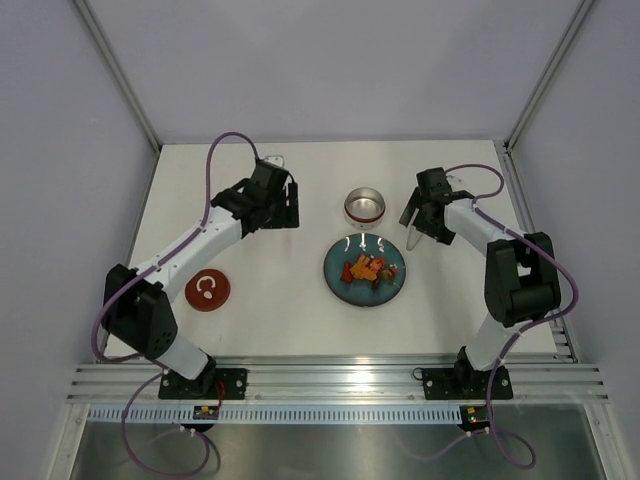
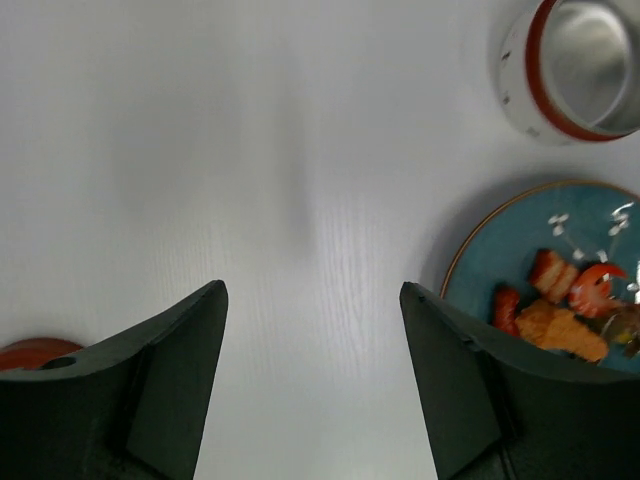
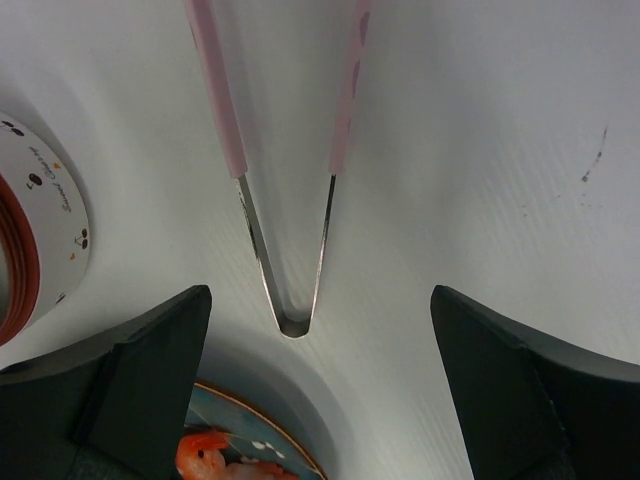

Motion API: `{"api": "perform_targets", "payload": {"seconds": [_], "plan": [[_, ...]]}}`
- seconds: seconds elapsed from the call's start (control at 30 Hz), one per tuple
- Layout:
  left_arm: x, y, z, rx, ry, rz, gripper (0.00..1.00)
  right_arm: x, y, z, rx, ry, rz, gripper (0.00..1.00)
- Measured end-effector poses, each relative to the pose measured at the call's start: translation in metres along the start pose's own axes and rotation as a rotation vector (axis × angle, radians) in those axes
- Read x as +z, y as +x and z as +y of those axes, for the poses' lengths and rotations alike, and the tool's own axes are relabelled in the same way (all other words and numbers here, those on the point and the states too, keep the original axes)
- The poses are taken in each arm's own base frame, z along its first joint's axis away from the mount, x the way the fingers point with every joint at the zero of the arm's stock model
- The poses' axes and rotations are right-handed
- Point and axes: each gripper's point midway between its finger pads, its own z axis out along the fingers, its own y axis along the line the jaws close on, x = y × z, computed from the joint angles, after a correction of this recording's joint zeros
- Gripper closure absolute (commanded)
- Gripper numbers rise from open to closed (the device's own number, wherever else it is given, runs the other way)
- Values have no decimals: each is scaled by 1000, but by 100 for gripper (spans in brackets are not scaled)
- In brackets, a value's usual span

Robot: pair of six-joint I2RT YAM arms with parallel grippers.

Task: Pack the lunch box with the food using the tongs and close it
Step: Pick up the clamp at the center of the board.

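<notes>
The lunch box [image 1: 365, 207] is a round steel tin standing open behind the teal plate [image 1: 340, 282]. Orange and red food [image 1: 364, 269] lies on that plate. The red lid [image 1: 208, 291] rests on the table at the left. The tongs [image 3: 258, 250] lie flat on the table right of the tin, bend end toward my right gripper [image 3: 320, 292]. That gripper hovers open over them, touching nothing. My left gripper [image 2: 312, 290] is open and empty above bare table, left of the tin [image 2: 580, 65] and plate [image 2: 480, 260].
The tongs' arms carry pink sleeves [image 3: 215, 90]. In the right wrist view the tin's white patterned wall [image 3: 45, 220] is at the left and the plate's rim [image 3: 241, 421] sits just below the tongs. Grey walls enclose the table.
</notes>
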Motion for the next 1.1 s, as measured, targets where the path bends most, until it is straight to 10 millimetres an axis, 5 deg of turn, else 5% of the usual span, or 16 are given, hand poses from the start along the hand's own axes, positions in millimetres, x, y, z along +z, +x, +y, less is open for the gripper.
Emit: {"api": "perform_targets", "payload": {"seconds": [0.17, 0.47, 0.8, 1.1], "plan": [[-11, 32, 18, 10, -17, 39, 23, 23, 5, 5, -21, 10, 27, 12], [-49, 17, 23, -20, 22, -71, 17, 49, 5, 18, -30, 0, 43, 27], [-48, 20, 25, -19, 11, -66, 17, 62, -5, 28, -22, -13, 13, 32], [-48, 19, 27, -19, 2, -69, 17, 65, -7, 31, -43, -35, -13, 52]]}}
